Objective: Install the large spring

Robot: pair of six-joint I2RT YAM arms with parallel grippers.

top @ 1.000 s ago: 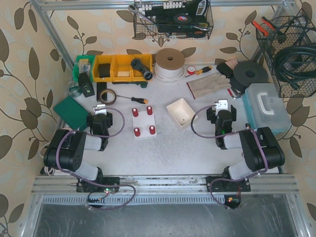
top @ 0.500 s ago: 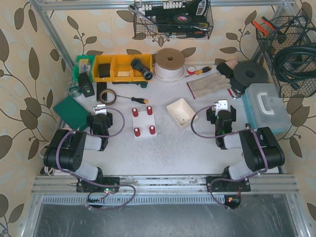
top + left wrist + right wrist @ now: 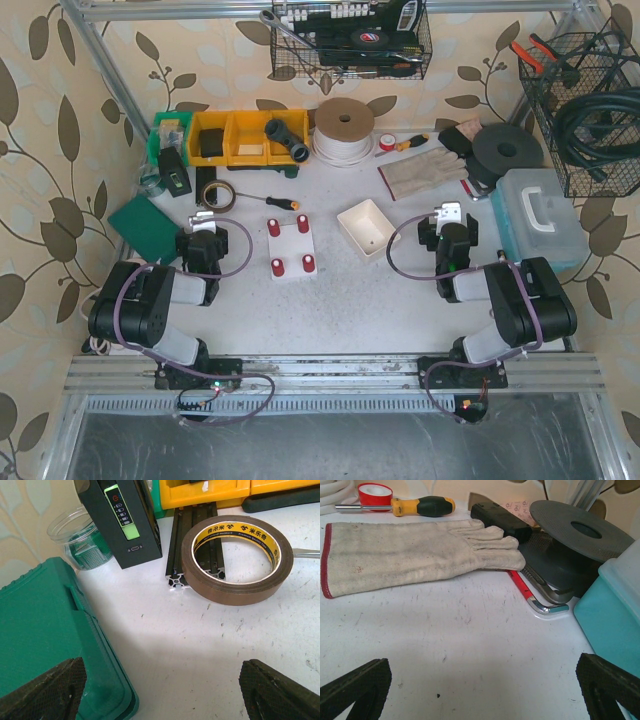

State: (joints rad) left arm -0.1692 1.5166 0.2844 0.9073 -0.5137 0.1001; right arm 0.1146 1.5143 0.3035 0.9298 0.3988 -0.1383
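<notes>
Left claw jaws stand apart, empty, above the worktop near the tape roll. Right claw jaws stand apart, empty, near the glove.

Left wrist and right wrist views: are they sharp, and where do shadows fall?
Left wrist view: the tape roll is sharp, its print readable; a soft shadow darkens the near table; the fingers are dark and slightly soft. Right wrist view: the glove shows its weave clearly; the teal box at the right edge looks soft; a small glare sits on the wrench tip.
</notes>
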